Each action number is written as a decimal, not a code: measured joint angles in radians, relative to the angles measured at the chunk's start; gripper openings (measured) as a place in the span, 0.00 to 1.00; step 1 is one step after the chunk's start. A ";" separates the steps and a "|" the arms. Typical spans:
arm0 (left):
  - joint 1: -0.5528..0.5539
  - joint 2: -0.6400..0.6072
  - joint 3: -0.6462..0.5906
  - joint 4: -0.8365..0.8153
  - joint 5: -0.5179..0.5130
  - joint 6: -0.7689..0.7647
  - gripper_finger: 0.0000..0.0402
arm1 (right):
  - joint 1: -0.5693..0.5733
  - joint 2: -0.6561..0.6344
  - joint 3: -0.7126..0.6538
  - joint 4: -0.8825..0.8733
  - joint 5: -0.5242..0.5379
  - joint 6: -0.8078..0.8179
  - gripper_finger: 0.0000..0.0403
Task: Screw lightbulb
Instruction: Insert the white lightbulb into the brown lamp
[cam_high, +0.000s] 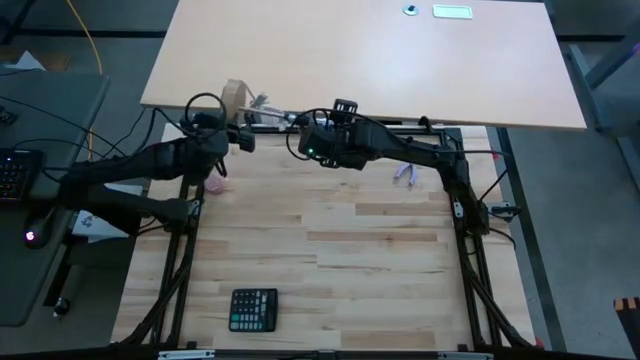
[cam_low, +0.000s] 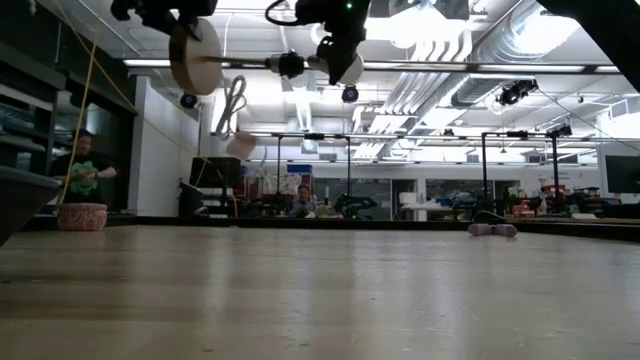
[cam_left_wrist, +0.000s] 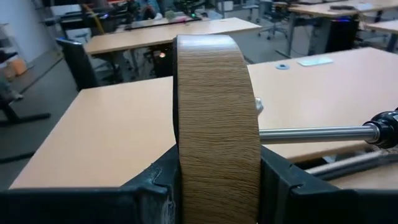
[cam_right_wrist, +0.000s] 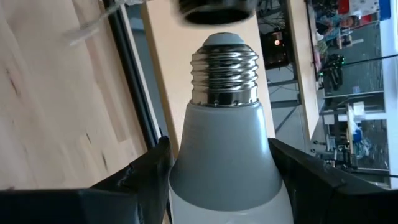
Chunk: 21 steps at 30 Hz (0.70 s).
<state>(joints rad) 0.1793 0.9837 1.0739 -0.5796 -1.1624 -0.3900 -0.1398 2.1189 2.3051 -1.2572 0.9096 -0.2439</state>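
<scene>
My right fingers (cam_right_wrist: 219, 180) pinch the lightbulb (cam_right_wrist: 225, 155) by its grey plastic body; my left fingers (cam_left_wrist: 217, 186) clamp the wooden disc (cam_left_wrist: 214, 118).

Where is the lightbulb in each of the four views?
High view: not distinguishable; the right gripper hides it.
Low view: top centre, lightbulb held aloft.
Left wrist view: not visible.
Right wrist view: centre, between the fingers.
Shared landmark: the wooden disc in the left gripper.
</scene>
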 joint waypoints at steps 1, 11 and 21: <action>0.013 0.000 0.004 -0.001 -0.002 -0.001 0.30 | -0.002 0.000 0.000 0.008 0.001 -0.006 0.58; 0.072 0.005 0.009 0.002 0.045 -0.028 0.30 | -0.024 0.000 -0.001 0.167 0.011 -0.185 0.58; 0.072 0.010 0.009 -0.004 0.073 -0.052 0.30 | -0.046 0.000 -0.001 0.155 0.029 -0.209 0.58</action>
<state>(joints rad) 0.2512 0.9936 1.0832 -0.5838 -1.0898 -0.4419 -0.1856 2.1193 2.3043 -1.1022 0.9391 -0.4534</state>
